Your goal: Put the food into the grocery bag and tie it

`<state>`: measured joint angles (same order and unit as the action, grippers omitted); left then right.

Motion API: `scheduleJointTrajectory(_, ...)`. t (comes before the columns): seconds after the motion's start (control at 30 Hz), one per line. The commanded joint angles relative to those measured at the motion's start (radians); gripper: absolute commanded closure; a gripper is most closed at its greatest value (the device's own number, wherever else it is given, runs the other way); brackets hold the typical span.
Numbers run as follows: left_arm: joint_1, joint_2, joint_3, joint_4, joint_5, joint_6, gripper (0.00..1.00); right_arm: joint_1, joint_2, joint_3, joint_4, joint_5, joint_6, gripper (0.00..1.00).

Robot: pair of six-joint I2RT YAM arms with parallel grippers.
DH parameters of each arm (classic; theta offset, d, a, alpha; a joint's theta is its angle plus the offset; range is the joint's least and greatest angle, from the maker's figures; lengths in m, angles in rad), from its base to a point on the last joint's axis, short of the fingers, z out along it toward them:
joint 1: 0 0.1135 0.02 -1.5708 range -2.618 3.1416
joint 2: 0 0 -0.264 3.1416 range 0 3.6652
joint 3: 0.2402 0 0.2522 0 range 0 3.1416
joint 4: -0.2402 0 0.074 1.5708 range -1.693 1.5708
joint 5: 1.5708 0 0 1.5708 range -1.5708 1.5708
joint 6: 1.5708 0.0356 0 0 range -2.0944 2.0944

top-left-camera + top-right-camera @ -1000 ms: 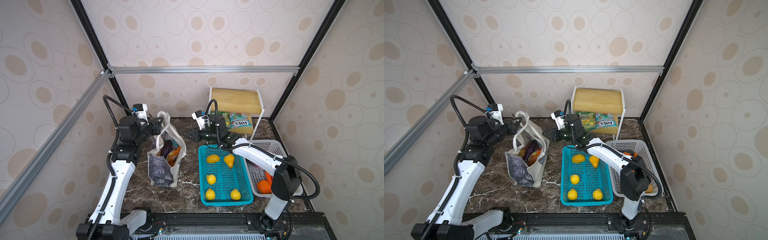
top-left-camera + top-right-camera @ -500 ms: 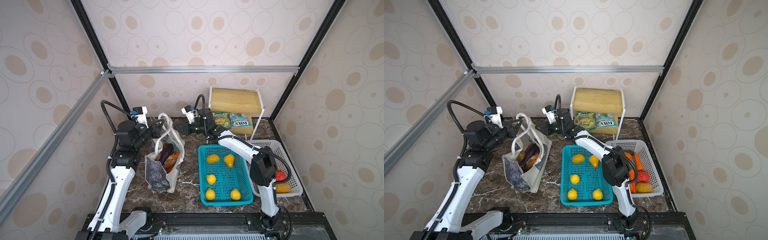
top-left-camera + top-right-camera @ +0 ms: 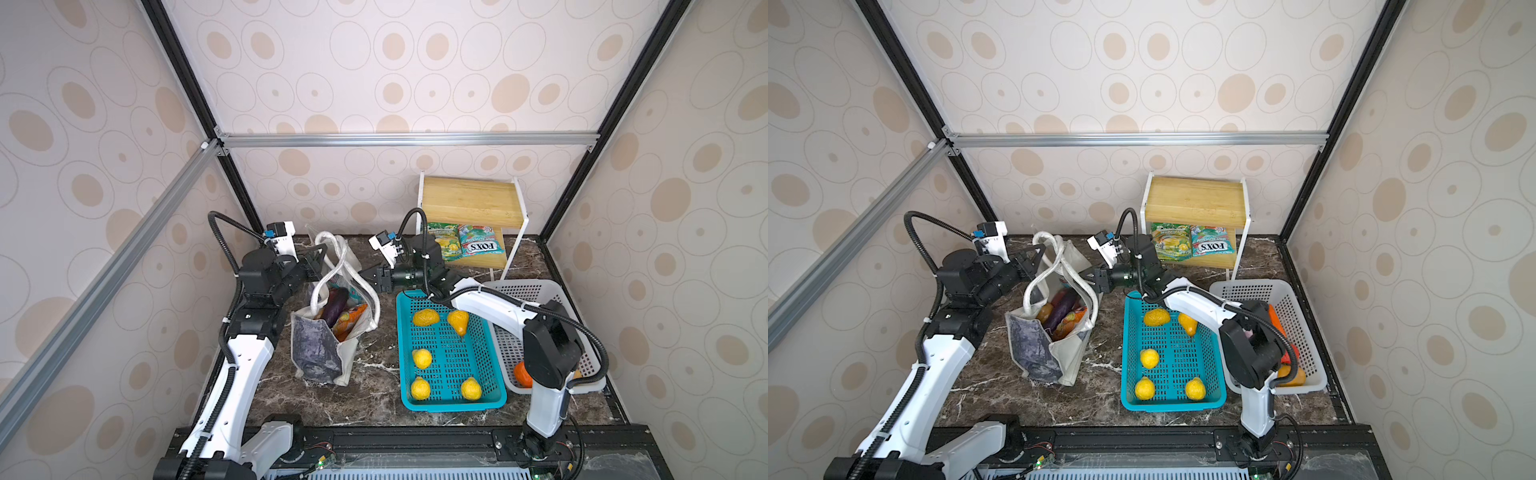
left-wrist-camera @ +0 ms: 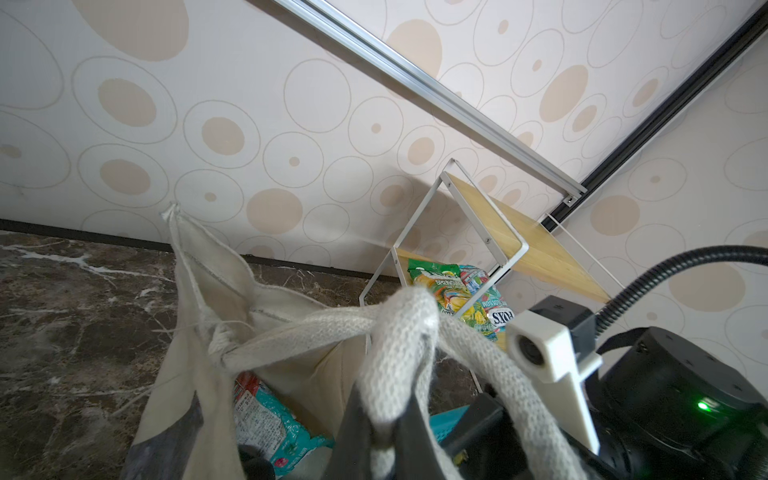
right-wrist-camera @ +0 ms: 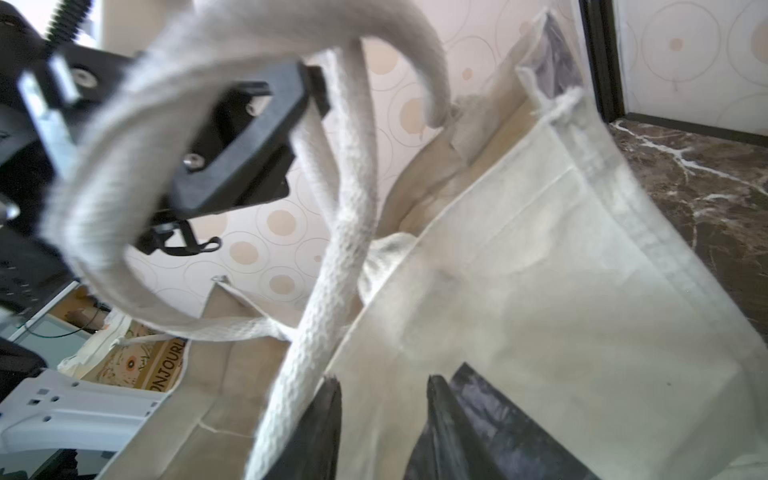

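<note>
The grocery bag (image 3: pixel 328 353) (image 3: pixel 1059 357) stands open on the dark marble table, its blue-grey print facing the front. Food lies inside it: a purple eggplant (image 3: pixel 336 305) (image 3: pixel 1064 309), an orange packet (image 3: pixel 350 322) and a teal packet (image 4: pixel 266 424). My left gripper (image 3: pixel 318 255) (image 3: pixel 1038 255) (image 4: pixel 384 428) is shut on one white strap handle (image 4: pixel 399 345) and holds it up above the bag's mouth. My right gripper (image 3: pixel 370 278) (image 3: pixel 1090 278) (image 5: pixel 384 384) is open beside the bag's right wall. The other strap (image 5: pixel 332 270) runs just outside one finger, and nothing sits between the jaws.
A teal basket (image 3: pixel 451 401) with several yellow fruits sits right of the bag. A white basket (image 3: pixel 552 291) with orange and red produce stands further right. A wooden shelf (image 3: pixel 465 199) at the back holds two snack packets (image 3: pixel 478 245). The walls stand close on all sides.
My right gripper has moved only slightly and is still beside the bag's handles. The left gripper has kept its hold on the strap, and the bag has barely shifted.
</note>
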<state>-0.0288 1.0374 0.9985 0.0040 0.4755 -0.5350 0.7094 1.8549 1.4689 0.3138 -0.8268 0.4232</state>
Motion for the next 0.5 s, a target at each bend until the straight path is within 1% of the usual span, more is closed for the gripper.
scheduleJointTrajectory(0.0,0.005,-0.022,0.001,0.059,-0.026,-0.002,1.00,0.013,-0.062,-0.033,0.132,-0.083,0.036,0.63)
scheduleJointTrajectory(0.07,0.006,-0.023,-0.014,0.074,-0.026,-0.016,1.00,0.026,-0.076,-0.059,0.172,-0.084,0.057,0.61)
scheduleJointTrajectory(0.2,0.006,-0.027,-0.075,0.136,-0.011,-0.065,1.00,0.067,-0.086,-0.063,0.160,-0.047,0.046,0.59)
scheduleJointTrajectory(0.27,0.005,-0.031,-0.092,0.146,0.020,-0.073,1.00,0.092,-0.082,-0.049,0.143,-0.027,0.026,0.57)
scheduleJointTrajectory(0.33,0.006,-0.042,-0.104,0.157,0.022,-0.077,1.00,0.110,-0.071,-0.033,0.131,-0.013,0.020,0.51)
scheduleJointTrajectory(0.47,0.006,-0.060,-0.128,0.168,0.011,-0.088,1.00,0.132,-0.035,0.000,0.184,-0.010,0.063,0.35)
